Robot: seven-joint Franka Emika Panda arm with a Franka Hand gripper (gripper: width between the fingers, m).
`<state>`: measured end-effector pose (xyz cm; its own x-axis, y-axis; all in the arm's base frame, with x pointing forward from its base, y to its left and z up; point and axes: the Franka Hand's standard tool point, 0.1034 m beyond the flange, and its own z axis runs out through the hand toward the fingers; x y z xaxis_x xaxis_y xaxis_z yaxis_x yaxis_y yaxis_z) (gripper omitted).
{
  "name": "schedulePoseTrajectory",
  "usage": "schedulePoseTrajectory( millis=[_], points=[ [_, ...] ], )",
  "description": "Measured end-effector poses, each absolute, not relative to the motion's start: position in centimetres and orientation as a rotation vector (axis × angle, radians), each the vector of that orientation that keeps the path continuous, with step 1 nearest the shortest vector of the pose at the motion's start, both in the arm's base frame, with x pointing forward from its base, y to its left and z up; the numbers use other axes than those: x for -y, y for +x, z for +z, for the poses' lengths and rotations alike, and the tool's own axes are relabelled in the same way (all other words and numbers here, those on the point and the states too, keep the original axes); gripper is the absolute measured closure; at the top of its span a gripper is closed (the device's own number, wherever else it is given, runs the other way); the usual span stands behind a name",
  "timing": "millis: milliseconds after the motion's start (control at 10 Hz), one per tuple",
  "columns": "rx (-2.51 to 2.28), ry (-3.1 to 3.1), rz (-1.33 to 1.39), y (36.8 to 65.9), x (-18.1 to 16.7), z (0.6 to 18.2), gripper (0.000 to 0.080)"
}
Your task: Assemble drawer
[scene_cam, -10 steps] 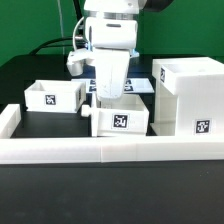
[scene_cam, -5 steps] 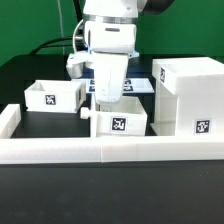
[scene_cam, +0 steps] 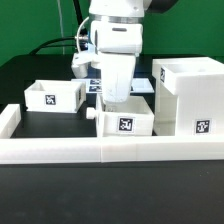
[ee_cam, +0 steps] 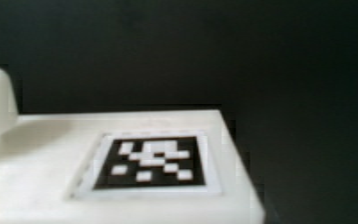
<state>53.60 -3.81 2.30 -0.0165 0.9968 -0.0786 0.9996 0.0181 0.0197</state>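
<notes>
Fingers hidden behind middle tray [scene_cam: 108, 125]; wrist-view tag [ee_cam: 153, 160] blurred.

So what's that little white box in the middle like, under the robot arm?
The middle tray is a small open-topped box of white plastic, upright on the black table. Its front wall carries a black-and-white square tag, and a small knob sticks out on the exterior view's left. The tall housing stands beside it. The end effector hangs right over its open top; whether it grips is hidden.

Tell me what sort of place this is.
Probably a robotics lab bench: a white robot arm over a black table, a tagged white housing and tray, and a low border wall.
</notes>
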Motion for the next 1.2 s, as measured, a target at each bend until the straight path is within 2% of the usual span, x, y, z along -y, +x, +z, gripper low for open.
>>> schedulePoseTrajectory(
  millis=[900, 1200],
  points=[
    [-2.201, 2.182, -0.096, 53.4, 3.9, 2.0, 0.0758],
    [-2.229, 2.195, -0.025, 53.8, 6.0, 2.5, 0.0758]
  ],
)
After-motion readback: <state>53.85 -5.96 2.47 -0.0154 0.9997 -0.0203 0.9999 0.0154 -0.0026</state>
